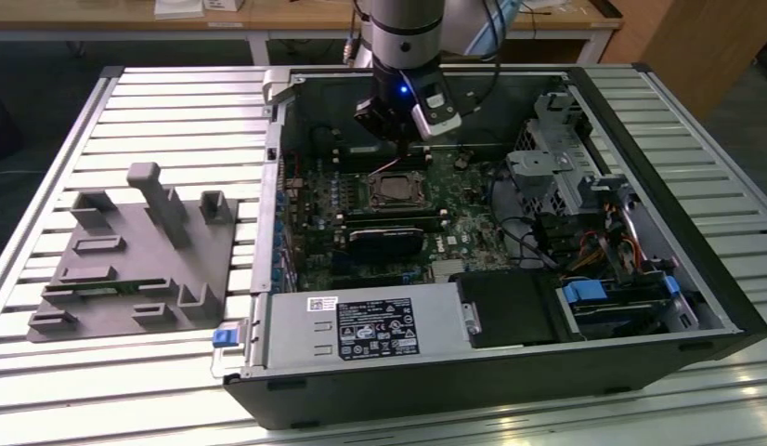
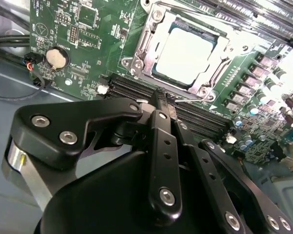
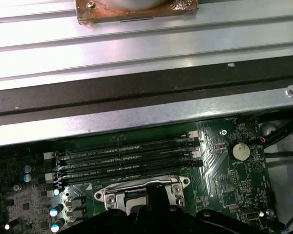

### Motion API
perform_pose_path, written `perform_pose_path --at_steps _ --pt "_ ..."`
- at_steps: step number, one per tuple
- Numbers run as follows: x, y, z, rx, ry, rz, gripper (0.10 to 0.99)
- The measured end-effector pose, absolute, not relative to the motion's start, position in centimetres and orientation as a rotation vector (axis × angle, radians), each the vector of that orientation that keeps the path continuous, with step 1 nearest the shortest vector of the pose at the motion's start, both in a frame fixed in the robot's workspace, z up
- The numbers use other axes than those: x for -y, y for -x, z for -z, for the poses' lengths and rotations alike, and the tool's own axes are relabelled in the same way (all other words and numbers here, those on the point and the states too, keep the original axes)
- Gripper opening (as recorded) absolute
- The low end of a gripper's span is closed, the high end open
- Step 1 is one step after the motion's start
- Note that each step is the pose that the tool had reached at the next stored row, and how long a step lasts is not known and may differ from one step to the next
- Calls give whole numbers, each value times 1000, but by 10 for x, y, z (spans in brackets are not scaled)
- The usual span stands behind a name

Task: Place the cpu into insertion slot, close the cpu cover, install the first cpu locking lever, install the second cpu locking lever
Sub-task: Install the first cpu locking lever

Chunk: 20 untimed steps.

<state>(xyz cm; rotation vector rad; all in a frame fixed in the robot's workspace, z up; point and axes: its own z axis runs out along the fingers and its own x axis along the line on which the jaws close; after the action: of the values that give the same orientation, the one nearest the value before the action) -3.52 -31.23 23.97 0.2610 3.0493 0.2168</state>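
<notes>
In the second wrist view the cpu [image 2: 185, 53] lies flat in the insertion slot [image 2: 136, 61], its pale silver top facing up. The cpu cover [image 2: 219, 61] lies down around it as a silvery frame. My gripper [image 2: 160, 100] hangs just above the memory slots beside the socket, fingers drawn together with nothing between them. In the exterior view the gripper [image 1: 402, 147] is inside the open computer case, a little behind the insertion slot [image 1: 390, 190]. The first wrist view has the gripper [image 3: 154, 197] partly covering the socket's metal rim [image 3: 112, 197]. I can make out the locking levers.
Long black memory slots [image 3: 122, 158] run beside the socket, with a coin cell [image 2: 57, 57] nearby. A black card [image 1: 383, 243], the power supply [image 1: 358, 325] and a drive cage [image 1: 557, 177] crowd the case. A grey fixture [image 1: 136, 251] stands on the slatted table at the exterior view's left.
</notes>
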Motion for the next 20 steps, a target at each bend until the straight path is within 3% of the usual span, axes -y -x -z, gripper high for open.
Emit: perform_pose_path --at_steps 20 --pt "304 35 -226 -3049 -262 -229 106"
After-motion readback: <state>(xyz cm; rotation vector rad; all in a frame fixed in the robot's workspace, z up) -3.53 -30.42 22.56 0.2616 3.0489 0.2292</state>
